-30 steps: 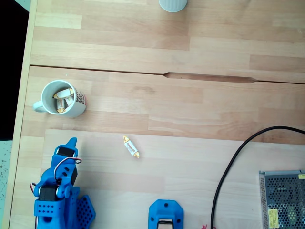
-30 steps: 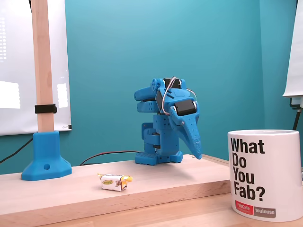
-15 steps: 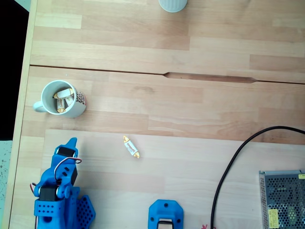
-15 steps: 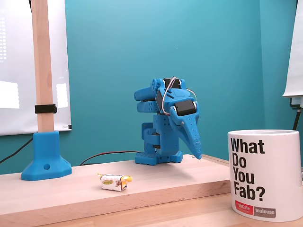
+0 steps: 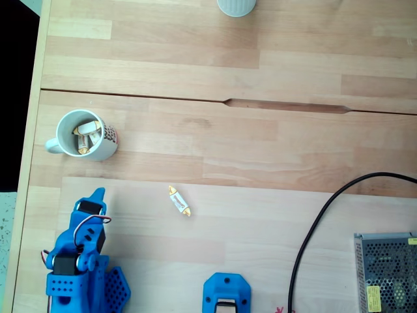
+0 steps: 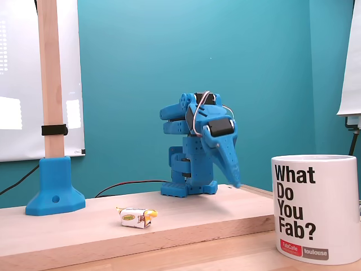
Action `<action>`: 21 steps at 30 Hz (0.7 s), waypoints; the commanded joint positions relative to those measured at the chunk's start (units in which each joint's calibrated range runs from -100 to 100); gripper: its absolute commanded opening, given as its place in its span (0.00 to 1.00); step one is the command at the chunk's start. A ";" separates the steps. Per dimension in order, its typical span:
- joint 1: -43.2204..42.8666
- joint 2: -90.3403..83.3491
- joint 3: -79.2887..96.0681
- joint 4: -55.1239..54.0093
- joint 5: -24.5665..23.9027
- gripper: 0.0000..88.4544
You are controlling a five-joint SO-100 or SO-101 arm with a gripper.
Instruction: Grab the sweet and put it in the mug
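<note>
Tiny oblong sweet in white wrapper with yellow twisted ends lies flat on the pale wooden table, long axis running upper-left to lower-right in the top-down fixed view; also seen from the side. White ceramic mug with speckled print and side handle stands up-left of it, well apart, with wrapped sweets inside. Blue two-finger gripper is folded near the left table edge, pointing at the mug, holding nothing; jaws look closed. Bare wood between sweet and mug. Blue post base, black cable, metal mesh box sit along the bottom; pale plain cup at top edge.
</note>
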 commanded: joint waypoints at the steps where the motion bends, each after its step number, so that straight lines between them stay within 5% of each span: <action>1: 0.59 0.67 -8.79 -0.14 0.00 0.04; 21: 2.99 36.21 -40.81 0.50 -0.78 0.04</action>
